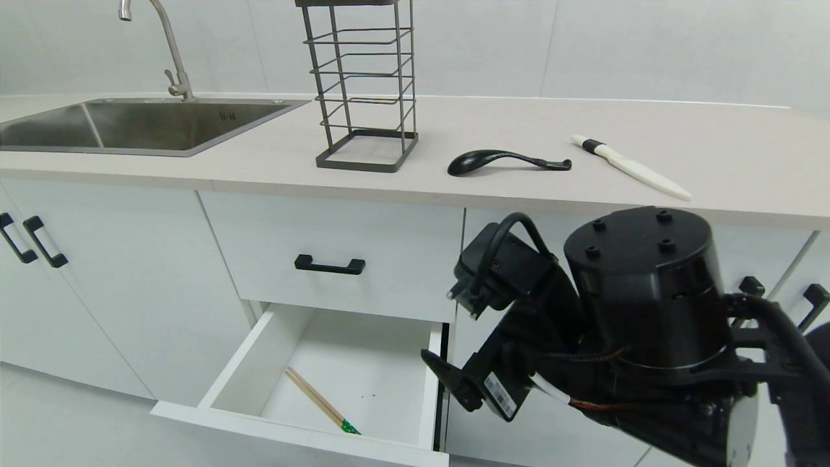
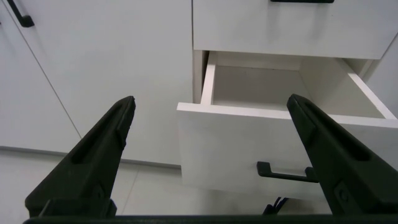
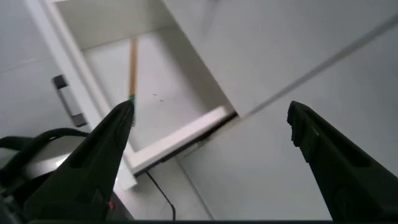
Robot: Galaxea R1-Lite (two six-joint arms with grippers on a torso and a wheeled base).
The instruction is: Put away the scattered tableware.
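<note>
A black spoon (image 1: 480, 161) and a white knife (image 1: 632, 167) with a black band lie on the countertop (image 1: 713, 136). Below it, the lower drawer (image 1: 292, 425) stands pulled out, with a pair of wooden chopsticks (image 1: 321, 402) on its floor. My right gripper (image 1: 447, 376) hangs beside the drawer's right wall. In the right wrist view it is open (image 3: 210, 111) and holds nothing, with the chopsticks (image 3: 132, 68) below it. My left gripper (image 2: 210, 101) is open and holds nothing, facing the drawer front (image 2: 249, 143) from outside.
A black wire rack (image 1: 366, 91) stands on the counter left of the spoon. A steel sink (image 1: 130, 123) with a faucet (image 1: 172, 48) is at the far left. The shut upper drawer has a black handle (image 1: 329, 264). Cabinet doors flank the drawers.
</note>
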